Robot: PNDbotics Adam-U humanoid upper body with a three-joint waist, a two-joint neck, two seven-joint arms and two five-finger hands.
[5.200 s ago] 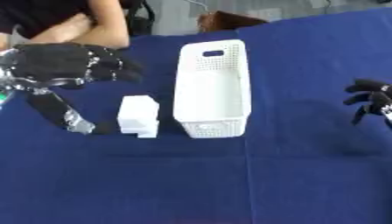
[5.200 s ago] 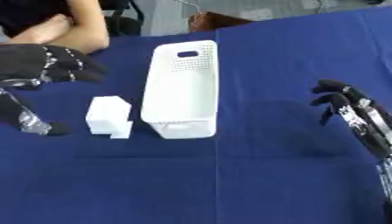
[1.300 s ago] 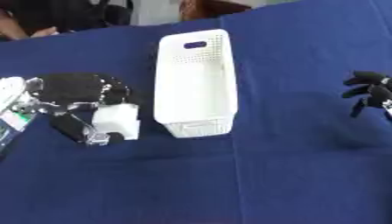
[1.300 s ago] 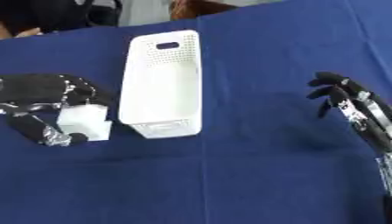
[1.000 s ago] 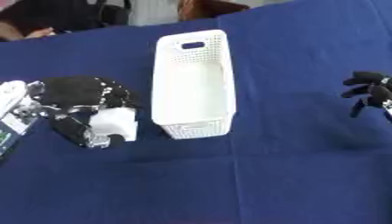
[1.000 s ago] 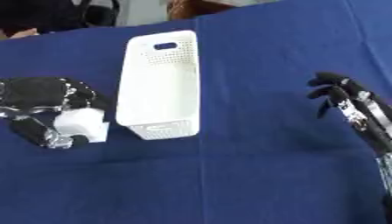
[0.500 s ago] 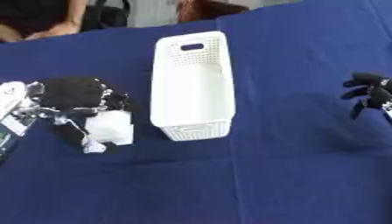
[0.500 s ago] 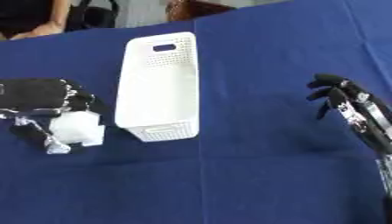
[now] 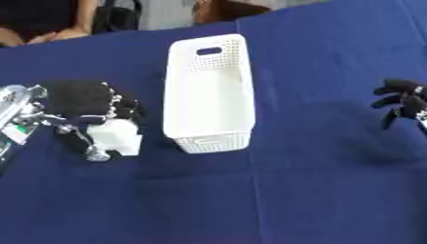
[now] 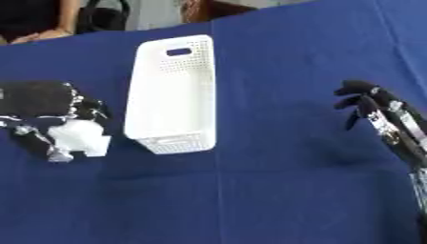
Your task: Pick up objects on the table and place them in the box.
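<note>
Blue-clothed table [image 9: 317, 190]; left hand [image 9: 83, 102] curled over white block [image 9: 116, 137], apparently light, rigid; grip flat sides. White box [image 9: 208, 90] adjacent. Right hand [image 10: 375, 107] idle, fingers relaxed

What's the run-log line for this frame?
left hand: shut on block | right hand: idle, holds nothing | box: empty

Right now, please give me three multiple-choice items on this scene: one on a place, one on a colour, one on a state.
1. Where is the block relative to the box?
A. inside it
B. to its left
C. to its right

2. What colour is the table cloth?
A. blue
B. red
C. grey

3. What is the left hand doing?
A. resting open
B. holding the box
C. curled round the block

Answers: 1 B, the block lies on the cloth left of the box. 2 A, the cloth is dark blue. 3 C, fingers and thumb wrap the block.
</note>
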